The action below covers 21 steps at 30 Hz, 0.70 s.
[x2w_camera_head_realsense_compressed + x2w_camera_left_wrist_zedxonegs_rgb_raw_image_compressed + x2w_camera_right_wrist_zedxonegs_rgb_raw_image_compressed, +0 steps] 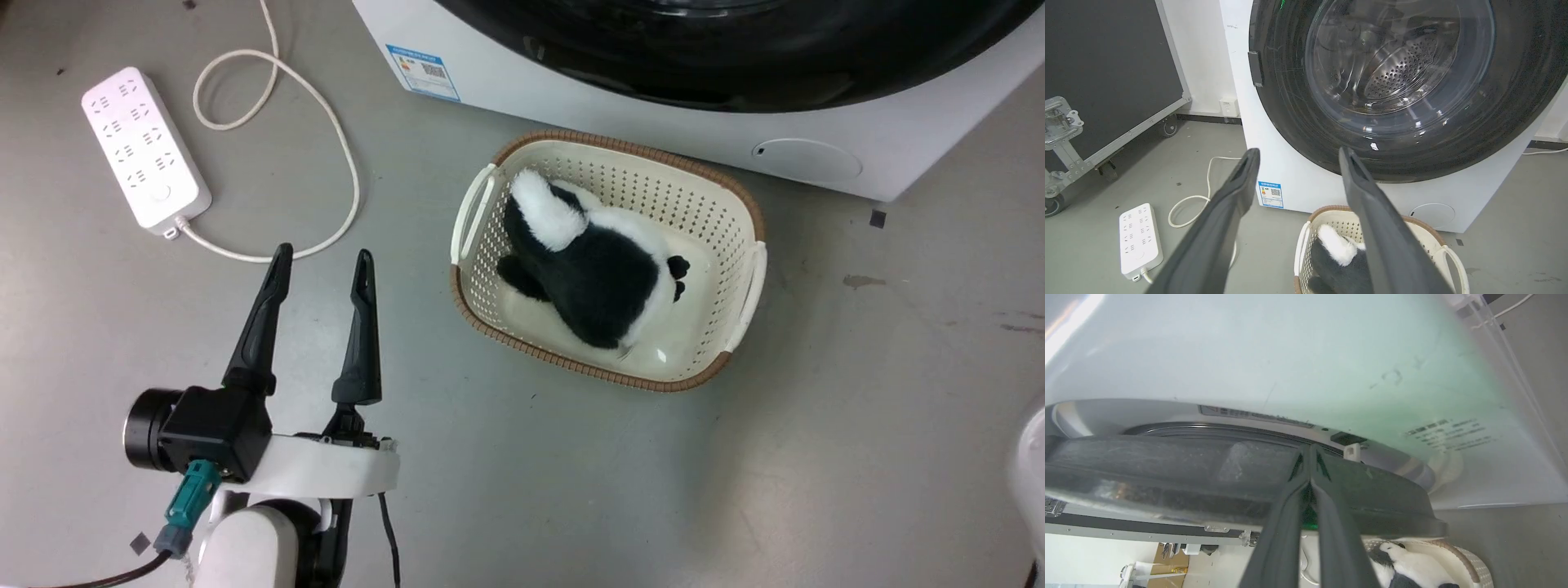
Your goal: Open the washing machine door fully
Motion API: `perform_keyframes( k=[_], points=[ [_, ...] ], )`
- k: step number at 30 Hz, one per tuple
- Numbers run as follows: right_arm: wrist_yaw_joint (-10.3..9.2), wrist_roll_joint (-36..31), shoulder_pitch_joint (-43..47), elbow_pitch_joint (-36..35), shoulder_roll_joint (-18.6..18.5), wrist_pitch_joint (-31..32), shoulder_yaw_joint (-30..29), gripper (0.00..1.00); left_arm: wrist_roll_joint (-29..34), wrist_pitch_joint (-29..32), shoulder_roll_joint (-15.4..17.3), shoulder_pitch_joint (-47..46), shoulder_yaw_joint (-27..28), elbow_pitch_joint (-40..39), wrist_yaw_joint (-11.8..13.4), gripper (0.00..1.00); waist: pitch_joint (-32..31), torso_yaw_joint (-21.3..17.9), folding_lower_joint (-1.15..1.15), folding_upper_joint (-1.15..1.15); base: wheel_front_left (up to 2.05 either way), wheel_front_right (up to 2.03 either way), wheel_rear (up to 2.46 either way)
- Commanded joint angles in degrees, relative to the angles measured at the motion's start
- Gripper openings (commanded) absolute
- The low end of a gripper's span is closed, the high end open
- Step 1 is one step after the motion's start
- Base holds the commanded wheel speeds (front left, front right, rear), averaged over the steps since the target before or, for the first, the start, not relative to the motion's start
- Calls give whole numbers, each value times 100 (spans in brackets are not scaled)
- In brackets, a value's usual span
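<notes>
Washing machine door [1167, 473], the black band across the middle of the right wrist view, looks barely ajar, so the right gripper [1310, 451], jaws pressed together at its rim, should swing it outward along the hinge arc, with the left gripper [324, 253], jaws wide, out of its path.

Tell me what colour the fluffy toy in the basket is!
The fluffy toy is black and white, best seen in the head view.
</notes>
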Motion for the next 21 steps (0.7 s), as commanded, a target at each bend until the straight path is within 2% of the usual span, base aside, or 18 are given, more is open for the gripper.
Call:
perform_keyframes(
  k=[1,13,21],
  points=[
    [-1,89,-258,155,28,187,-108,0,-26,-77,6,-106,-17,-37,-8,100,47,41,0,0,0,0,0],
    [-2,501,-479,494,31,1016,-418,0,-53,-208,7,-214,-28,-86,-23,100,164,131,0,0,0,0,0],
    [-2,895,96,564,32,1345,-231,0,-53,-259,7,-140,-37,-37,-10,100,-125,77,0,0,0,0,0]
  ],
)
